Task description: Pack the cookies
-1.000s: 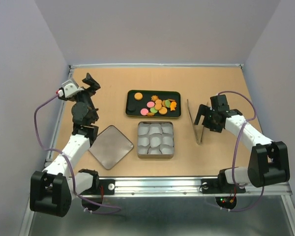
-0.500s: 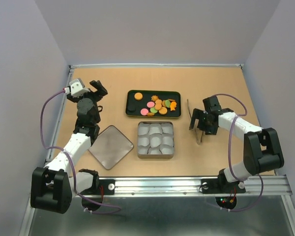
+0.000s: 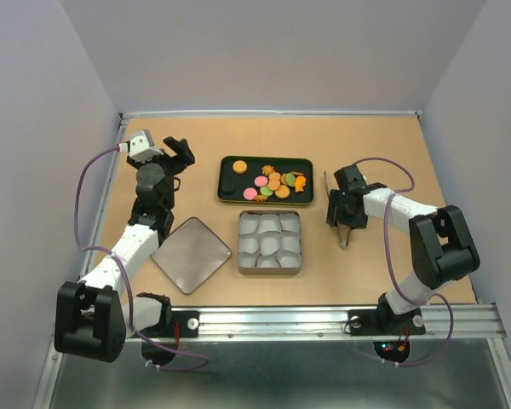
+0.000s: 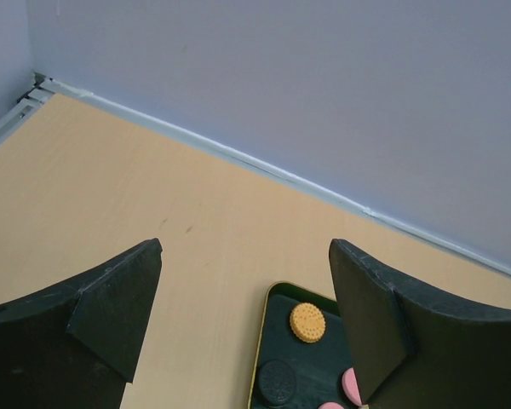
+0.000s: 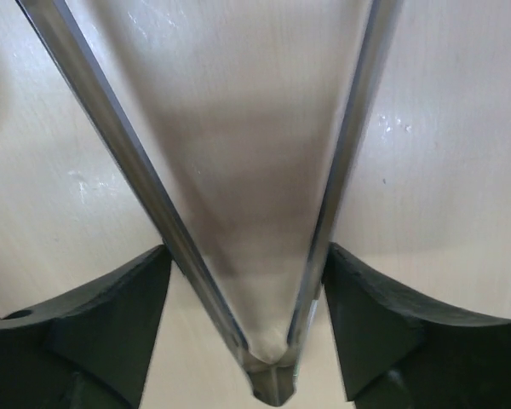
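The cookies (image 3: 272,182) lie in a black tray (image 3: 226,194) at the table's middle back: orange, pink, green and black discs plus orange shaped pieces. In the left wrist view an orange disc (image 4: 307,321) and a black disc (image 4: 278,383) show in the tray's corner. My left gripper (image 3: 177,150) is open and empty, raised left of the tray; it is also open in the left wrist view (image 4: 245,249). Metal tongs (image 3: 344,239) lie on the table at right. My right gripper (image 3: 341,211) is open and straddles them; the tongs' arms (image 5: 129,162) run between its fingers (image 5: 111,315).
A silver tin (image 3: 241,243) holding white paper cups (image 3: 270,239) stands in front of the tray. Its square lid (image 3: 192,254) lies flat to the left. Walls close the table at the back and both sides.
My left gripper has swung right, toward the tray. My right gripper has moved left and down over the tongs, which have not moved.
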`<state>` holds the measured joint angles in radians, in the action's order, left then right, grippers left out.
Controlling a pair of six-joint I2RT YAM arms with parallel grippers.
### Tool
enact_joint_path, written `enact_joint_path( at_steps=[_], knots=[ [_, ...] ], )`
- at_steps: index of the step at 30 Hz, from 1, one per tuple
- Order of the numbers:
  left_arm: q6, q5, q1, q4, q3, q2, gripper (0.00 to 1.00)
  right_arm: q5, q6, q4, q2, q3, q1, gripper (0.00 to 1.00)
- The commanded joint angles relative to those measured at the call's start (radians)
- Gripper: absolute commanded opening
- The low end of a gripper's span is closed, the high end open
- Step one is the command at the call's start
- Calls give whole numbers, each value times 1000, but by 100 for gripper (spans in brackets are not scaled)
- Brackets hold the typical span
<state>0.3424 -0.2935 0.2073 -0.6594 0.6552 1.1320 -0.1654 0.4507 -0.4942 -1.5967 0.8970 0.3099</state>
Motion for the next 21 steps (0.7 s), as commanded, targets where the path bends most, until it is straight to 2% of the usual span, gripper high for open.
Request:
enact_joint_path(
  at_steps=[1, 3, 4, 6, 9, 13, 16, 20, 21],
  knots=[
    [40, 36, -3, -25, 23, -14, 90, -48, 0, -1, -35, 28, 12, 68],
    [40, 34, -3, -25, 21, -15, 90, -56, 0, -1, -43, 26, 12, 58],
    [40, 37, -3, -25, 23, -15, 90, -63, -1, -1, -43, 26, 12, 45],
    [33, 57, -3, -25, 27, -17, 90, -75, -7, -3, -48, 29, 12, 30],
    [33, 121, -2, -23, 40, -29, 88, -124, -24, -35, -25, 52, 12, 20],
    [4, 211, 33, -17, 67, -29, 87, -175, -38, -107, 46, 121, 14, 18],
    [-46, 215, 124, 12, 121, -15, 87, -154, -26, -181, 90, 219, 15, 17],
    [-17, 331, 199, 79, 268, 81, 88, -14, -36, -233, 180, 362, 29, 17],
    [-4, 350, 210, 92, 290, 101, 88, 77, -44, -231, 198, 387, 32, 17]
  ],
)
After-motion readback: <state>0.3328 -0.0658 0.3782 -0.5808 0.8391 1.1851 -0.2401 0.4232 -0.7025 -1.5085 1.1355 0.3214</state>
